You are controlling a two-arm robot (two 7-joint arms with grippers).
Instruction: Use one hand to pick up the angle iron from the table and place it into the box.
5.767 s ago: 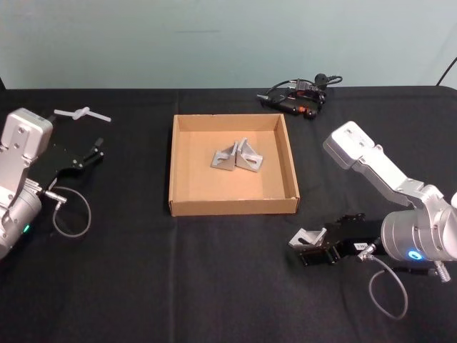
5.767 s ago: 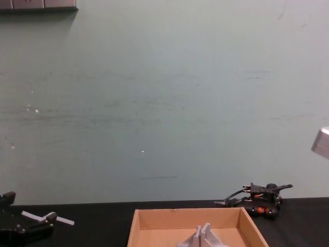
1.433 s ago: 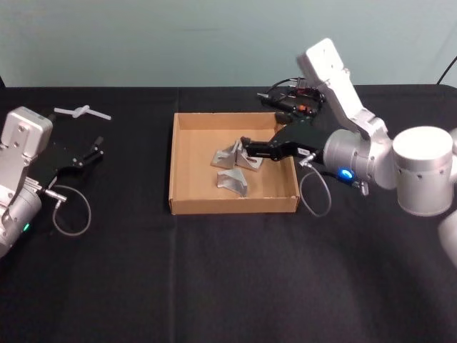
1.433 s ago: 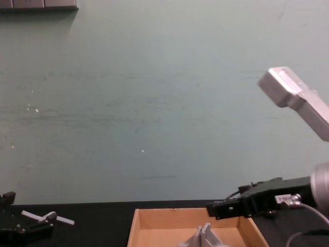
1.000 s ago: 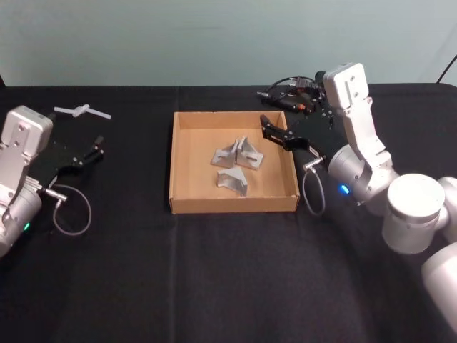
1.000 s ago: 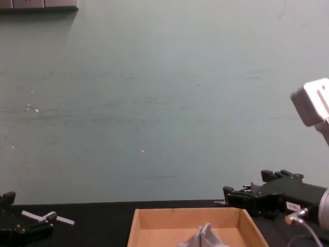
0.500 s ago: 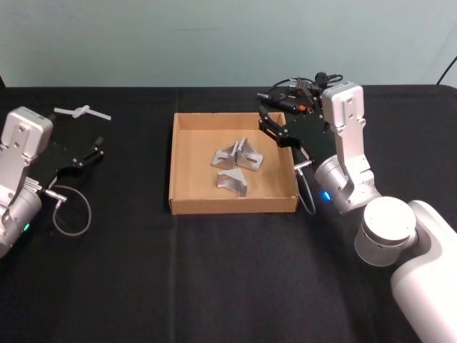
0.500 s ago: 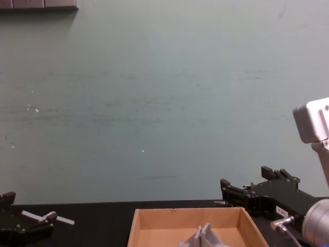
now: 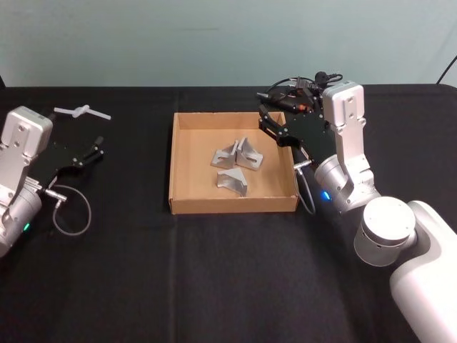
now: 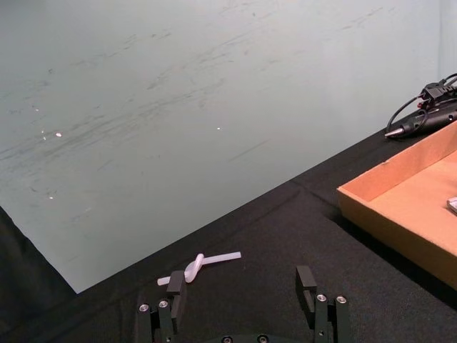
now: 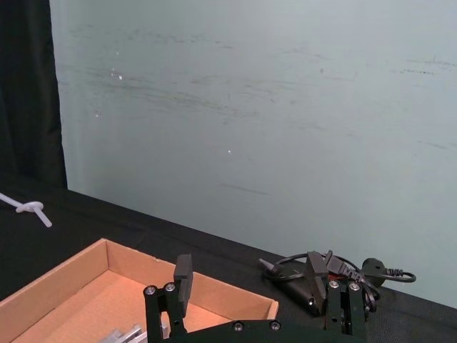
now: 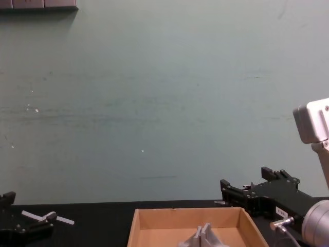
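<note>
Table (image 9: 214, 286): black, wide, bare in front of me. No angle iron left lying on it that I can find.

Box (image 9: 182, 204): tan cardboard, centre of table. Three angle irons (image 9: 233, 181) rest on its floor, the nearest lying apart from the back pair, which lean together. I judge the placing done.

My right gripper (image 9: 263, 116): over the box's far right corner, fingers spread wide, nothing between them. Raised clear of the walls so it won't catch cardboard.

My left gripper (image 9: 96, 148): parked at the table's left, fingers apart, empty.
</note>
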